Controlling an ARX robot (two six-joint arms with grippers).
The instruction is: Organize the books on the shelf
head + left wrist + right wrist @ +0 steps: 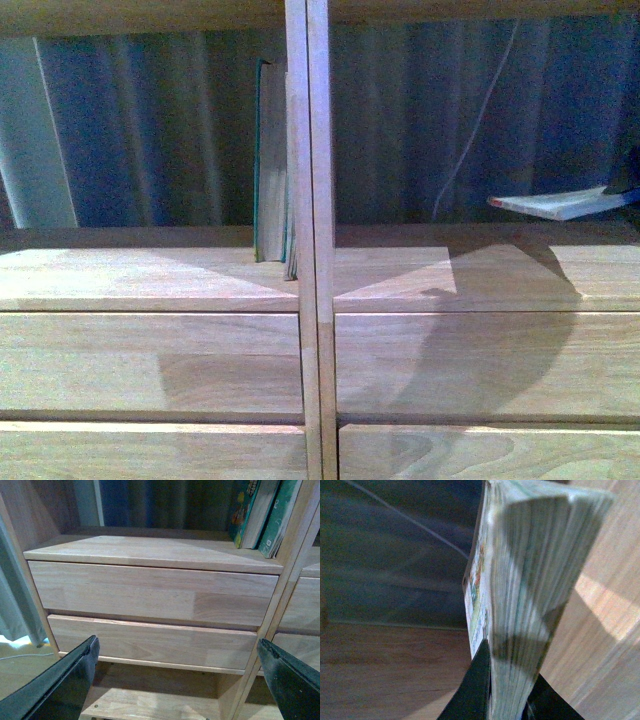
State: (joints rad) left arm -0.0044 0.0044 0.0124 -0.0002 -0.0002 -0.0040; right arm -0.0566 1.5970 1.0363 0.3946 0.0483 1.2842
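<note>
Since the right claw [506, 700] is clamped on the paperback [565, 203], it hangs flat right of the upright [308, 200], likely bound for the teal books [270, 160]. Meanwhile the left claw [177, 647] is spread apart, empty.

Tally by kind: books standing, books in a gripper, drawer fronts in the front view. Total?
Teal-covered books standing against the double central wooden upright: 2
Illustrated white book held flat in the right gripper: 1
Plain light-wood drawer fronts: 4
Total: 7
</note>
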